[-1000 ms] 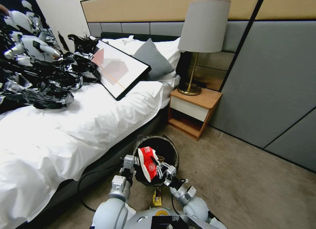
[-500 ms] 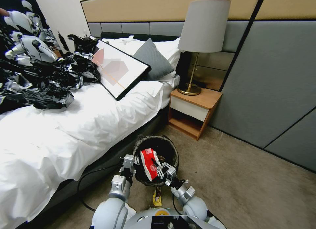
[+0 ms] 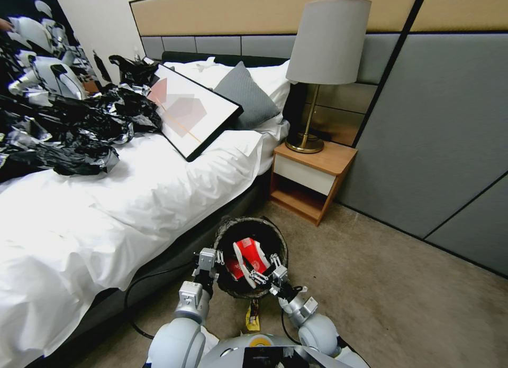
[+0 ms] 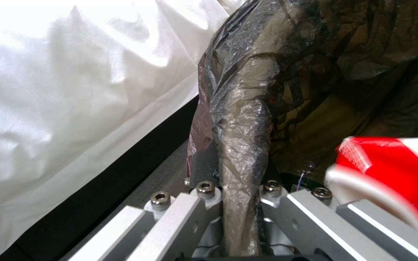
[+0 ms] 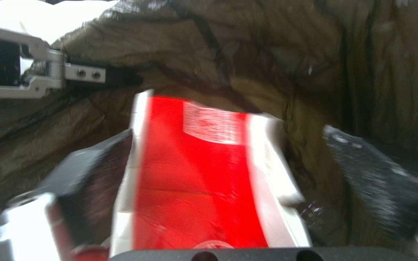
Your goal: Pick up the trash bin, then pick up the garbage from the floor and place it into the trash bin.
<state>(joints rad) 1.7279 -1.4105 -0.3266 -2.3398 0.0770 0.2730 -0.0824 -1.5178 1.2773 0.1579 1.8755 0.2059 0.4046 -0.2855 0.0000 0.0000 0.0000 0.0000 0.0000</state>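
Right gripper (image 3: 260, 270) sits over the mouth of the trash bin (image 3: 279, 239), with a red-and-white wrapper (image 3: 253, 253) just ahead of its fingertips, tilted and leaning into the bin. In the right wrist view the wrapper (image 5: 194, 181) lies between the two dark pads (image 5: 103, 170), and those pads stand spread wide: one brushes the wrapper's white edge, the other is well clear of it, so the grip is open. There is a pale printed patch on the red face, but its writing is too blurred to read; no brand can be made out.

Left gripper (image 3: 209, 260) is at the bin's near rim, on the side toward the bed (image 3: 132, 199). The left wrist view gives what the head view cannot: the fingers (image 4: 189, 214) are pressed together on the bag-covered rim (image 4: 240, 145), with crinkled dark liner running up between them. The wrapper (image 4: 393, 177) shows beside that gripper, inside the bin.

The right wrist view also catches the left gripper (image 5: 81, 74) farther off, against the liner.

The head view alone shows the floor: a yellow packet (image 3: 253, 316) lies on the carpet (image 3: 402, 294) just behind both grippers, between the two forearms, outside the bin. A black cable (image 3: 135, 299) trails beside the left arm.
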